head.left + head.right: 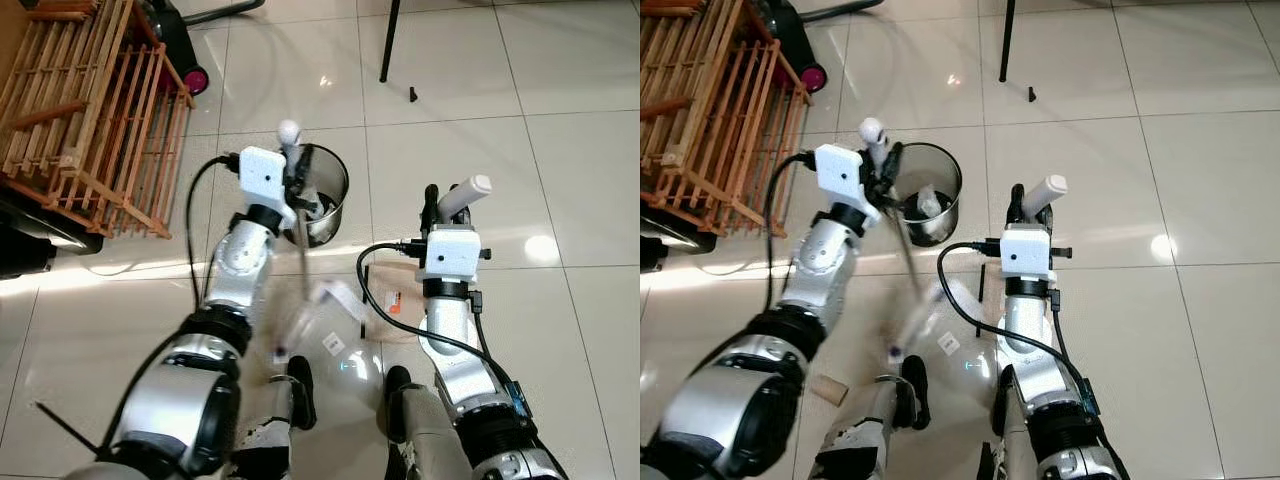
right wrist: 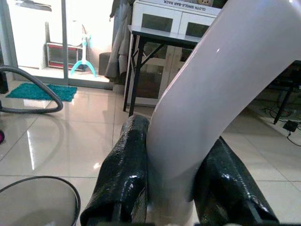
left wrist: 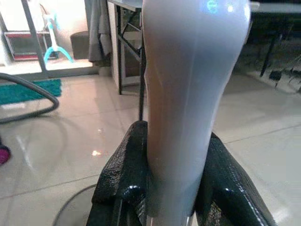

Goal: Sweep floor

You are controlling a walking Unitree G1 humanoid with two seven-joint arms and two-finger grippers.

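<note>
Here the right gripper [image 1: 447, 207] is clamped on a white dustpan handle [image 1: 466, 194] over its brown pan. Beyond, the left gripper [image 1: 293, 172] pinches a blurred broom handle [image 1: 289, 135] beside the metal bin [image 1: 320, 195], so a wide stroke may knock the bin or scatter dirt.

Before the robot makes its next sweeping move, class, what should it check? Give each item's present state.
1. Left gripper shut on the white broom handle: ok.
2. Right gripper shut on the white dustpan handle: ok.
3. Metal bin upright and near the left gripper: ok.
4. Bin has room left: cannot tell; some litter lies inside.
5. Brown dustpan on the tiles at the right arm: ok.
6. Black scrap farther out on the tiles not yet swept up: not ok.
</note>
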